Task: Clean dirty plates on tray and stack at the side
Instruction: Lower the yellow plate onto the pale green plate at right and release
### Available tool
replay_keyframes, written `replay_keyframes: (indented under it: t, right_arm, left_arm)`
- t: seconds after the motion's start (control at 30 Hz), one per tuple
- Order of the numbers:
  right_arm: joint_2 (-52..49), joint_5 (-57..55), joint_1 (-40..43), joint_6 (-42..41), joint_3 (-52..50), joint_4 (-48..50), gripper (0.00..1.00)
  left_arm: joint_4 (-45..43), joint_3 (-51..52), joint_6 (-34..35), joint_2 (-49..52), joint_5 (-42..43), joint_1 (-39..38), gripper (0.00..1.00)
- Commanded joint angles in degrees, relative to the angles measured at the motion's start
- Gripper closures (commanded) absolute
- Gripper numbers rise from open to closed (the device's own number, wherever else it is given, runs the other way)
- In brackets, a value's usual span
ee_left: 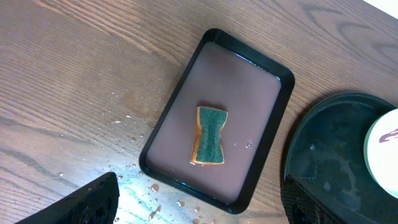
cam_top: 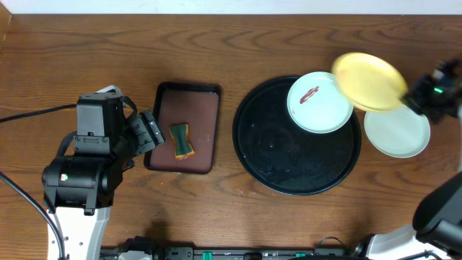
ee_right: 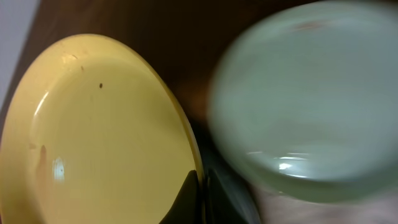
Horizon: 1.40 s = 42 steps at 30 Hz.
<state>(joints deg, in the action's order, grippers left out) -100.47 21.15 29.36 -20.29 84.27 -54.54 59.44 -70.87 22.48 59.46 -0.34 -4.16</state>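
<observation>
Our right pincer (ee_right: pixel 200 194) is closed on the rim of the yellow plate (ee_right: pixel 99 130), which hangs tilted in the air at the upper right of the overhead frame. Under its left part lies the smeared plate (cam_top: pixel 320 102), in the upper right part of the tray (cam_top: pixel 289 170). To the lower right, on the table (cam_top: pixel 72 58) just beside the tray, lies the mint plate (cam_top: pixel 398 131), with no smear that we can see. Our left pincer (cam_top: pixel 151 130) stands wide and empty at the left, next to the brown tray (cam_top: pixel 202 108) where the sponge (cam_top: pixel 182 141) lies.

We judge that stacking is the step in hand. The next move calls for bringing the yellow plate over the mint plate, making it level, lowering it until it rests, and only then letting go. The smeared plate is not yet cleaned
</observation>
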Motion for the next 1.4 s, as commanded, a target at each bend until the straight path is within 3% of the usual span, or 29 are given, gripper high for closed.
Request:
replay_keyframes:
  t: [0.0,0.2,0.43,0.47,0.5,0.53,0.77,0.9,1.03,1.2,1.37]
  right_arm:
    - [0.00,-10.38,7.37,-0.50,-0.52,-1.07,0.99]
    - [0.00,-15.32,13.07,-1.09,-4.11,-0.92,0.99]
    - [0.00,-14.99,10.78,0.85,-13.94,5.84,0.99]
    - [0.00,-15.10,10.14,0.81,-14.75,6.51,0.59]
    - [0.07,-15.08,9.88,0.76,-14.67,6.54,0.42]
    - [0.85,-14.69,9.05,0.68,-14.19,6.54,0.35]
    - [11.72,-1.86,-1.55,8.63,-12.98,11.89,0.44]
    - [14.14,-6.36,-13.73,14.29,-12.98,13.49,0.50]
    - [8.33,-27.50,-24.02,14.82,-13.14,14.95,0.50]
    - [-2.10,-23.45,-26.36,17.73,-13.14,21.79,0.56]
    - [-5.62,-22.99,-26.43,17.55,-13.14,22.45,0.75]
  left_arm:
    - [0.09,-0.72,0.04,0.07,-0.28,0.28,0.16]
    - [0.09,-0.72,0.04,0.07,-0.28,0.28,0.16]
    - [0.09,-0.72,0.04,0.07,-0.28,0.28,0.16]
    - [0.11,-0.72,0.04,0.07,-0.28,0.28,0.16]
    - [0.11,-0.72,0.04,0.07,-0.28,0.28,0.16]
    - [0.09,-0.72,0.04,0.07,-0.28,0.28,0.16]
    - [0.09,-0.72,0.04,0.07,-0.28,0.28,0.16]
    - [0.11,-0.72,0.04,0.07,-0.28,0.28,0.16]
    - [0.09,-0.72,0.04,0.07,-0.28,0.28,0.16]
    - [0.09,-0.72,0.04,0.07,-0.28,0.28,0.16]
    - [0.09,-0.72,0.04,0.07,-0.28,0.28,0.16]
